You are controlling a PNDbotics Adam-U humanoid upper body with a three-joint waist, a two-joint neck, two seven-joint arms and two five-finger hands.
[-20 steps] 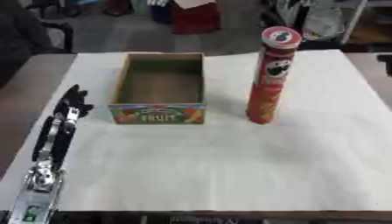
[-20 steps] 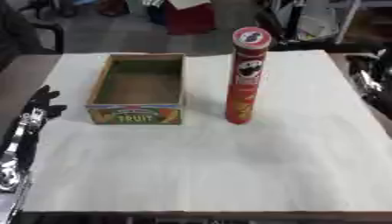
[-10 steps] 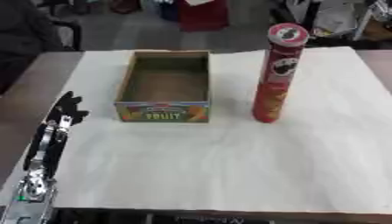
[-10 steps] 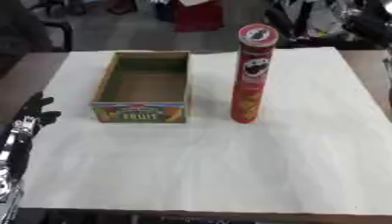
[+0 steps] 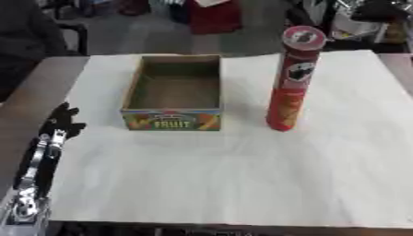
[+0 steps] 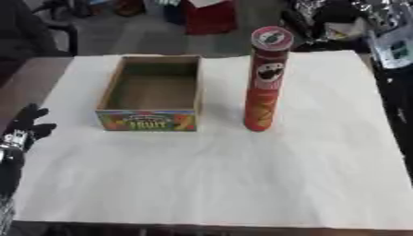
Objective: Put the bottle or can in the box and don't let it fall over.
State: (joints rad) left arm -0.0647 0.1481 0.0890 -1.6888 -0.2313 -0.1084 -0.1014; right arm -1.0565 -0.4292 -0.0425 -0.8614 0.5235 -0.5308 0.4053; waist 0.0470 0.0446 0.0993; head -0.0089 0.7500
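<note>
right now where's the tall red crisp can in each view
Left eye view: the tall red cylindrical crisp can stands upright right of centre, upper half.
Right eye view: the same can stands nearer the centre, upper half.
Shared landmark: the open cardboard fruit box sits just left of it, apart from it.

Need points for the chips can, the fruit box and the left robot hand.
chips can (image 5: 289, 90), left eye view, mid body.
fruit box (image 5: 171, 121), left eye view, printed front wall.
left robot hand (image 6: 26, 123), right eye view, palm.

The left hand hovers at the left edge, fingers relaxed and pointing up; its silver-jointed forearm runs toward the lower corner.
</note>
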